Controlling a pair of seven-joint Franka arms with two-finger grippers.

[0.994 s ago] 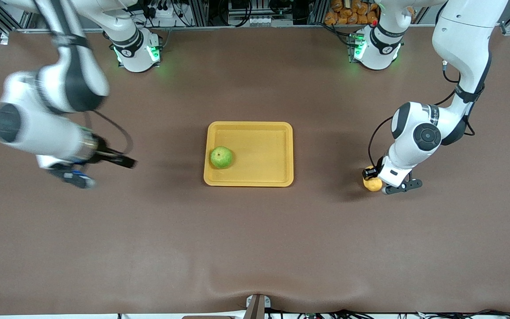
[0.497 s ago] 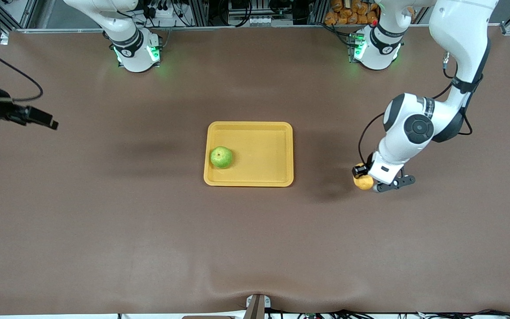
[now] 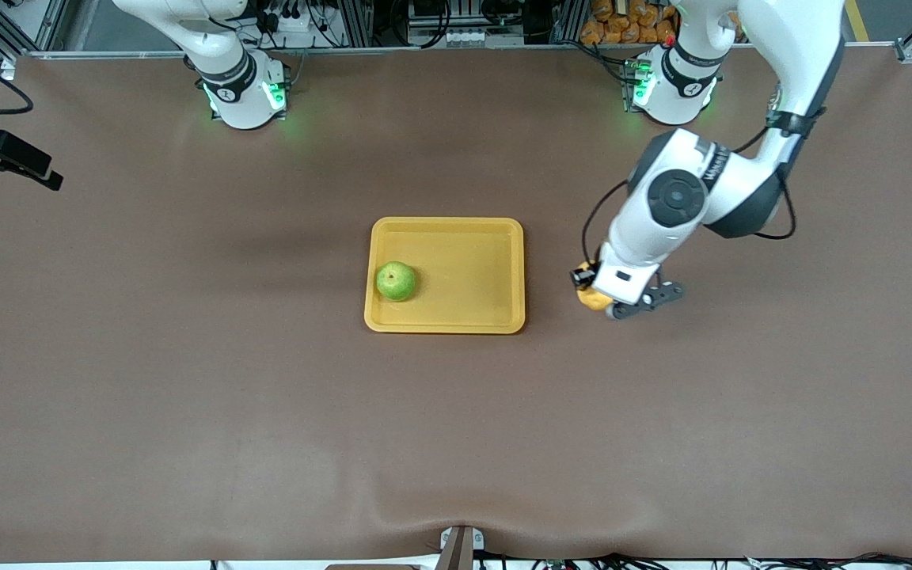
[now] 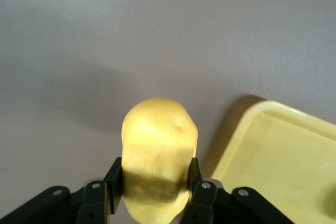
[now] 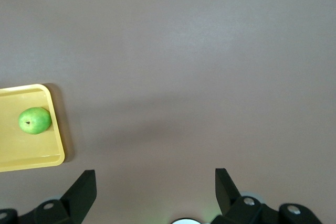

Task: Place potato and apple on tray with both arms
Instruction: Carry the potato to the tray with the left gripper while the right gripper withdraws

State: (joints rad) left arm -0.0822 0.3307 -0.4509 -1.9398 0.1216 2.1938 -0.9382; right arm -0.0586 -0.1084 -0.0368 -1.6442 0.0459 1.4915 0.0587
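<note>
The yellow tray point(image 3: 472, 317) lies mid-table, its corner also in the left wrist view point(image 4: 273, 150). The green apple point(image 3: 396, 281) rests in it, at the side toward the right arm's end; it also shows in the right wrist view point(image 5: 34, 120). My left gripper point(image 3: 592, 294) is shut on the yellow-orange potato point(image 4: 158, 145) and holds it above the table beside the tray's edge toward the left arm's end. My right gripper point(image 5: 155, 182) is open and empty, high over the right arm's end of the table; only part of the hand point(image 3: 5, 158) shows at the front view's edge.
The brown table mat point(image 3: 456, 443) spreads bare around the tray. The arm bases point(image 3: 242, 87) stand along the table's edge farthest from the front camera. A small bracket point(image 3: 460, 546) sits at the nearest edge.
My left gripper has carried the potato toward the tray. My right arm has swung up and away from the tray to the right arm's end of the table.
</note>
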